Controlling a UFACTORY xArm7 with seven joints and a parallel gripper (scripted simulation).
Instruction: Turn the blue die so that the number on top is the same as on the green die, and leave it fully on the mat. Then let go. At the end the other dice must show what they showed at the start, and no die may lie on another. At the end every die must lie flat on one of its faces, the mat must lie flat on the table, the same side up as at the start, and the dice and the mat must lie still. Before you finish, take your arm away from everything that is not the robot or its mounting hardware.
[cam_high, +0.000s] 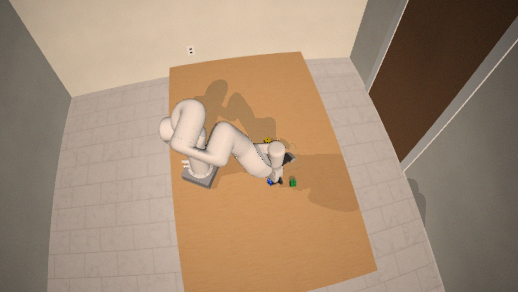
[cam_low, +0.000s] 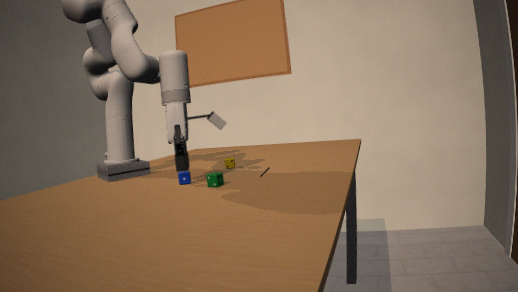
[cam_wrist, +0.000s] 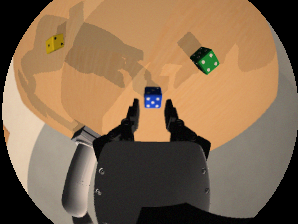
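The blue die (cam_high: 270, 182) (cam_low: 184, 178) (cam_wrist: 153, 98) lies on the table; its bright face, apparently the top, shows five pips in the wrist view. My gripper (cam_high: 279, 181) (cam_low: 182, 169) (cam_wrist: 152, 105) is partly open and empty, with its fingertips just above the blue die, one towards each side. The green die (cam_high: 293, 183) (cam_low: 215, 180) (cam_wrist: 206, 61) stands apart to the right; its bright face shows four pips. The yellow die (cam_high: 267, 140) (cam_low: 229, 163) (cam_wrist: 55, 43) lies farther off. The mat's outline cannot be made out clearly.
The wooden table (cam_high: 275, 240) (cam_low: 150, 230) carries the arm's grey base (cam_high: 199, 178) (cam_low: 123, 170). A thin dark strip (cam_low: 265, 172) shows right of the yellow die in the exterior view. Arm shadows cross the table around the dice.
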